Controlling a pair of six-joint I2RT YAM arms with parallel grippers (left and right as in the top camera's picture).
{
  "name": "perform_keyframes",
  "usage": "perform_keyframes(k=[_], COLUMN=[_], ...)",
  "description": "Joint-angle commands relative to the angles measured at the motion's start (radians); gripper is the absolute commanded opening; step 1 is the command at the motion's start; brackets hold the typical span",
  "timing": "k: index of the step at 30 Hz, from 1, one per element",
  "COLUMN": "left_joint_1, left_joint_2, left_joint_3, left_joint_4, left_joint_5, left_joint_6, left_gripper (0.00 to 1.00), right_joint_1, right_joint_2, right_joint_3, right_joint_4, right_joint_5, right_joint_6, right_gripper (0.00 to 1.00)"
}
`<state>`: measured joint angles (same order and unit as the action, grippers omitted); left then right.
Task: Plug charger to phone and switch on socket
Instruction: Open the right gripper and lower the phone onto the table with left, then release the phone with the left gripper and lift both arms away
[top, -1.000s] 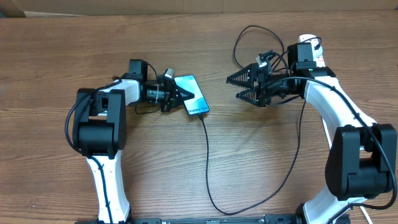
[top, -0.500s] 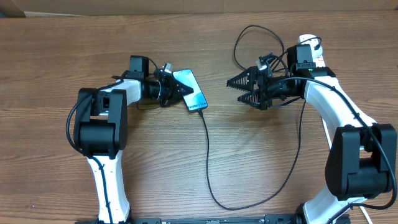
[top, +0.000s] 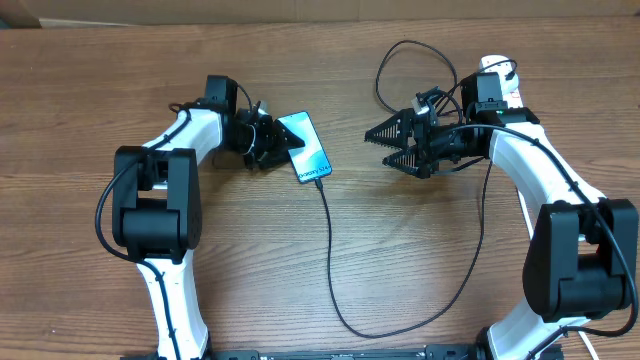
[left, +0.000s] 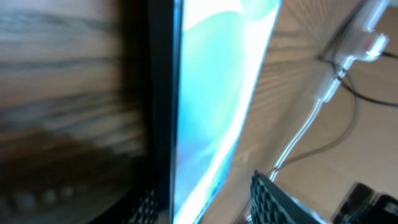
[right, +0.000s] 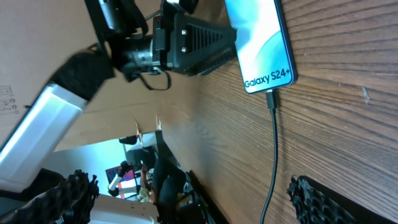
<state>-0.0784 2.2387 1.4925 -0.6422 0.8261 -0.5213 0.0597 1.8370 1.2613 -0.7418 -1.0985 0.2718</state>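
The phone (top: 307, 147), screen lit blue-teal, lies left of the table's middle; it also shows in the right wrist view (right: 261, 43) and edge-on in the left wrist view (left: 217, 106). The black charger cable (top: 333, 260) has its tip in the phone's lower end (right: 271, 99), loops toward the front edge and climbs to the right. My left gripper (top: 278, 143) is open, its fingers straddling the phone's left edge, with a gap at the screen side (left: 205, 208). My right gripper (top: 388, 145) is open and empty, right of the phone (right: 193, 205). The white socket (top: 495, 68) sits far right, partly behind the right arm.
The socket's white body with a red mark (left: 360, 37) and its thick white cord (left: 298, 137) show in the left wrist view. A second black cable loop (top: 400, 60) lies at the back near the socket. Cardboard (top: 300, 8) lines the far edge.
My left gripper has drawn back up and to the left along the phone; the phone shifted slightly the same way. My right gripper has hardly moved. The cable stays in the phone.
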Motion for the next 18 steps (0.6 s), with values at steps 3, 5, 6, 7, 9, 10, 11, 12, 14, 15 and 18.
perform_keyframes(k=[3, 5, 6, 7, 9, 10, 11, 12, 14, 15, 18], left_joint_1=[0.009, 0.009, 0.009, 0.009, 0.009, 0.009, 0.009, 0.009, 0.009, 0.009, 0.009], left_joint_2=[0.027, 0.027, 0.027, 0.027, 0.027, 0.027, 0.027, 0.025, 0.012, -0.001, -0.061], left_joint_3=[0.112, 0.15, 0.184, 0.204, 0.244, 0.267, 0.29, 0.312, 0.357, 0.376, 0.406], left_joint_4=[-0.178, -0.22, -0.259, -0.282, -0.33, -0.356, -0.38, -0.404, -0.451, -0.472, -0.493], left_joint_5=[-0.375, -0.414, -0.442, -0.453, -0.468, -0.471, -0.47, -0.47, -0.47, -0.47, -0.47], left_joint_6=[0.077, 0.077, 0.077, 0.077, 0.082, 0.086, 0.096, 0.099, 0.1, 0.1, 0.1], left_gripper=[0.43, 0.42, 0.42, 0.42, 0.41, 0.41, 0.41, 0.41, 0.41, 0.4, 0.39], right_joint_1=[-0.003, -0.003, -0.003, -0.003, -0.003, -0.003, -0.003, -0.003, -0.003, -0.003, -0.004], right_joint_2=[-0.019, -0.019, -0.019, -0.019, -0.019, -0.019, -0.019, -0.019, -0.019, -0.019, -0.019], right_joint_3=[0.016, 0.016, 0.016, 0.016, 0.016, 0.016, 0.016, 0.016, 0.016, 0.016, 0.016], right_joint_4=[0.003, 0.002, 0.002, 0.002, 0.002, 0.002, 0.001, -0.003, -0.021, -0.031, -0.052], right_joint_5=[0.0, 0.0, 0.0, -0.001, 0.0, 0.002, 0.013, 0.033, 0.089, 0.119, 0.165], right_joint_6=[-0.019, -0.019, -0.019, -0.019, -0.019, -0.019, -0.019, -0.019, -0.019, -0.019, -0.021], right_gripper=[1.0, 1.0, 1.0, 1.0, 1.0, 1.0, 1.0, 1.0, 1.0, 1.0, 1.0])
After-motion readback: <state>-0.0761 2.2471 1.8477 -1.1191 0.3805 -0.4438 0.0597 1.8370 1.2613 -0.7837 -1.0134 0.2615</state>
